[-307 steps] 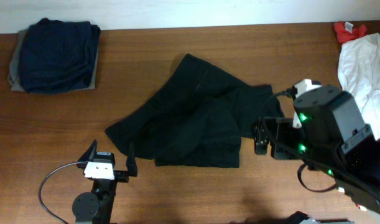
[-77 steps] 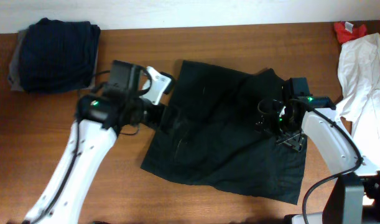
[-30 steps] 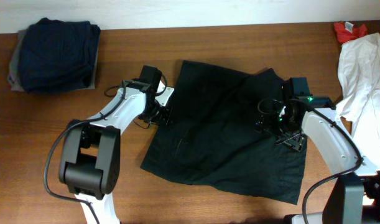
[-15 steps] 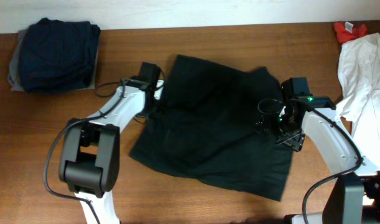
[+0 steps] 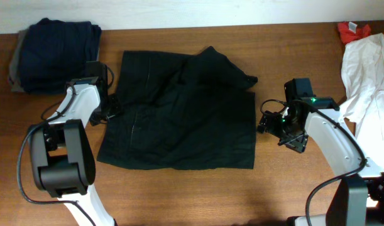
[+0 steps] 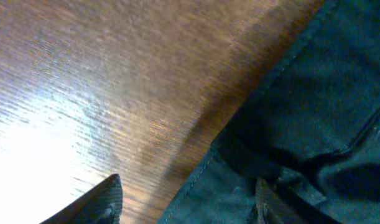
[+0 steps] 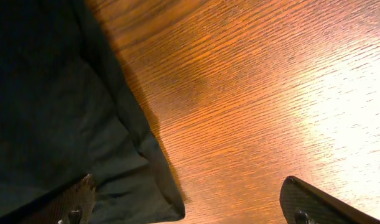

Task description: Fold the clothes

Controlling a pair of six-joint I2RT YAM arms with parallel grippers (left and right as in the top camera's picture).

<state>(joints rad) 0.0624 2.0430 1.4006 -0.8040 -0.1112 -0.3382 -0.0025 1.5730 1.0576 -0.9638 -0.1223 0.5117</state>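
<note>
A large black wrinkled garment lies spread on the wooden table, with a short pale seam line near its left side. My left gripper is at the garment's left edge. In the left wrist view its jaws stand wide apart, with the stitched hem between them and one finger over the cloth. My right gripper is just right of the garment's right edge, open. In the right wrist view a corner of the garment lies by its left finger.
A folded navy garment sits on a grey one at the back left. A white garment and a red one lie at the right edge. Bare wood shows along the front.
The black garment has slid left across the table together with my left gripper, and its upper right part has bunched. Its right edge has pulled away from my right gripper, which stayed put.
</note>
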